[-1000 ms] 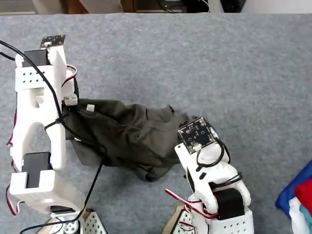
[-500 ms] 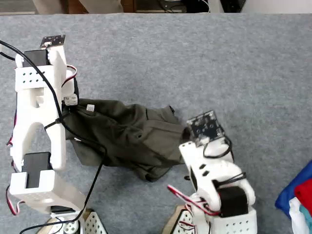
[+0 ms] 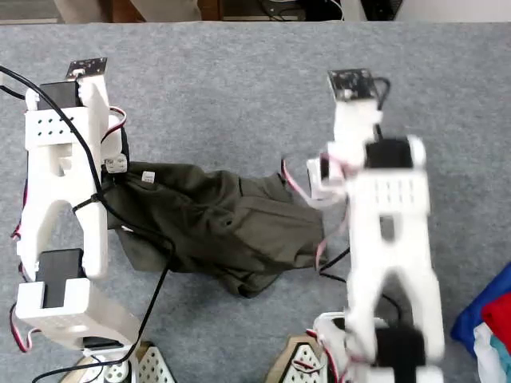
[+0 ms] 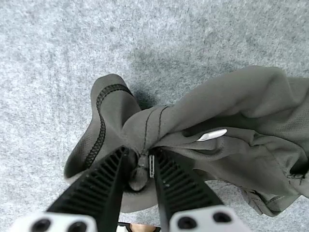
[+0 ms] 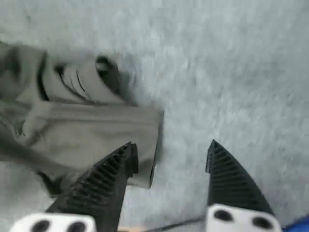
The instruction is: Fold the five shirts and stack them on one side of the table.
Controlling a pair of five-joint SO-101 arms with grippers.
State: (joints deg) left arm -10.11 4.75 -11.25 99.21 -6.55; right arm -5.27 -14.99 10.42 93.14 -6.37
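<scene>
A crumpled dark olive shirt point(image 3: 215, 227) lies on the grey table, between the two arms. My left gripper point(image 4: 141, 166) is shut on a bunched fold at the shirt's left end point(image 4: 145, 130), near a small white tag point(image 4: 211, 135). The left arm point(image 3: 64, 199) stands along the table's left side. My right gripper point(image 5: 169, 159) is open above the shirt's right edge point(image 5: 145, 125), with one finger over the cloth and the other over bare table. The right arm point(image 3: 383, 207) stretches up the table just right of the shirt.
A pile of blue, red and white clothes point(image 3: 487, 323) sits at the table's right edge near the front. The grey felt surface point(image 3: 239, 88) behind the shirt and to its right is open room.
The right arm has swung from a folded pose near the front edge out toward the far side, now extended beside the shirt's right edge. The left arm and shirt have stayed put.
</scene>
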